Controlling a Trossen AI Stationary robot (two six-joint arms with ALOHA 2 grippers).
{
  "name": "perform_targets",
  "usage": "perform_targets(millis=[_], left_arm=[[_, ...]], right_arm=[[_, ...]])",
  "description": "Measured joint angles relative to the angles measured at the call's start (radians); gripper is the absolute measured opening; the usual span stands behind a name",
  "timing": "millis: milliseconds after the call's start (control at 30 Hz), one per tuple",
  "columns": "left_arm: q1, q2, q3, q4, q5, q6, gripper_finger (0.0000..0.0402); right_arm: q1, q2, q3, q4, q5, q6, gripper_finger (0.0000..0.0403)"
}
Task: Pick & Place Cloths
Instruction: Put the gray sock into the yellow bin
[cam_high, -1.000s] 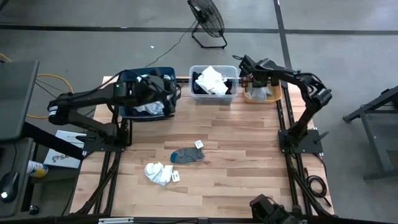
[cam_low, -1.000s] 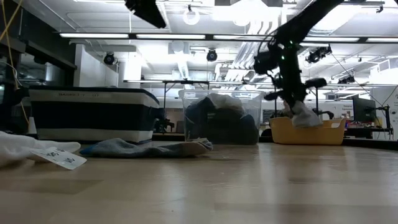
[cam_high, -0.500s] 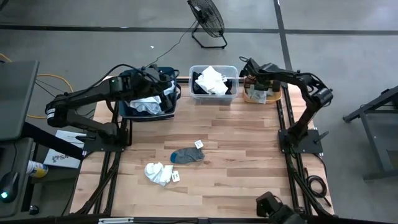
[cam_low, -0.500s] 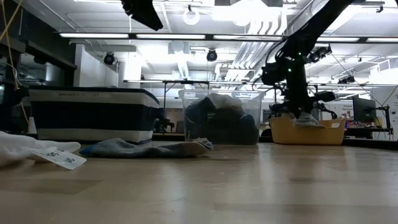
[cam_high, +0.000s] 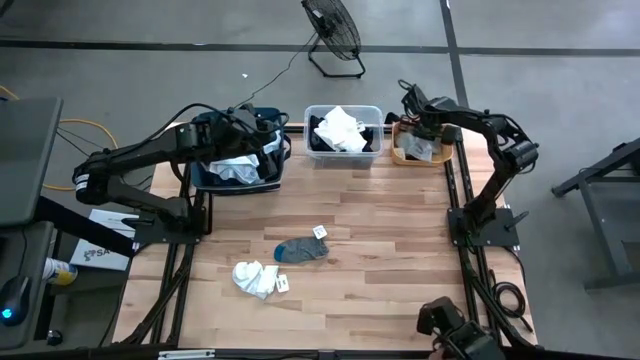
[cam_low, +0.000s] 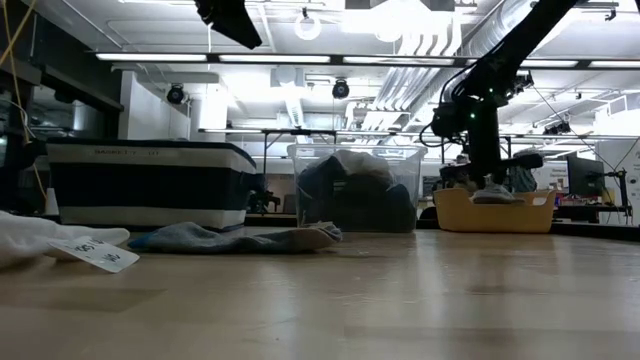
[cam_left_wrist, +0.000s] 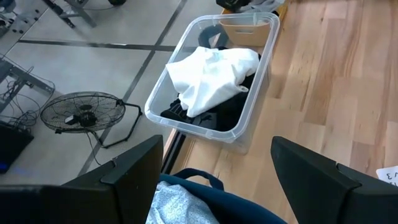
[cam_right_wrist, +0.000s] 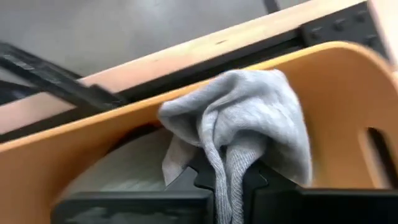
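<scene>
Broadly, the wooden desk (cam_high: 350, 230) stands on a grey floor, with a black fan (cam_high: 333, 32) on the floor beyond its far edge and bright ceiling lights in the room behind. Along the far edge sit a navy bin (cam_high: 238, 160), a clear tub (cam_high: 343, 147) and an orange tub (cam_high: 402, 153). A grey-blue sock (cam_high: 300, 250) and a white cloth (cam_high: 255, 278) lie apart on the bare wood, well away from both arms. The right gripper (cam_right_wrist: 227, 180) hangs inside the orange tub, jaws clenched on a grey sock (cam_right_wrist: 249, 124). The left gripper (cam_high: 262, 152) hovers over the navy bin, jaws released and holding nothing.
</scene>
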Motion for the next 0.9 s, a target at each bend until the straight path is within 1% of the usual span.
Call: perform_targets(millis=[133,233,433,567,667,767,900], left_arm=[[0.0,0.0,0.0,0.0,0.0,0.0,0.0293],[0.0,0.0,0.0,0.0,0.0,0.0,0.0293],[0.0,0.0,0.0,0.001,0.0,0.0,0.0293],[0.0,0.0,0.0,0.0,0.0,0.0,0.0293],[0.0,0.0,0.0,0.001,0.0,0.0,0.0293],[0.0,0.0,0.0,0.001,0.0,0.0,0.0293],[0.0,0.0,0.0,0.001,0.0,0.0,0.0293]], right_arm=[[0.0,0.0,0.0,0.011,-0.046,-0.022,0.0023],[0.0,0.0,0.0,0.004,-0.065,-0.023,0.0049],[0.0,-0.006,0.0,0.004,-0.096,-0.023,0.0124],[0.0,-0.052,0.0,0.01,-0.103,-0.033,0.0181],[0.0,-0.099,0.0,0.011,-0.101,-0.034,0.0212],[0.0,-0.151,0.0,0.003,-0.106,-0.048,0.0229],[0.0,-0.218,0.0,-0.033,-0.108,-0.051,0.023]])
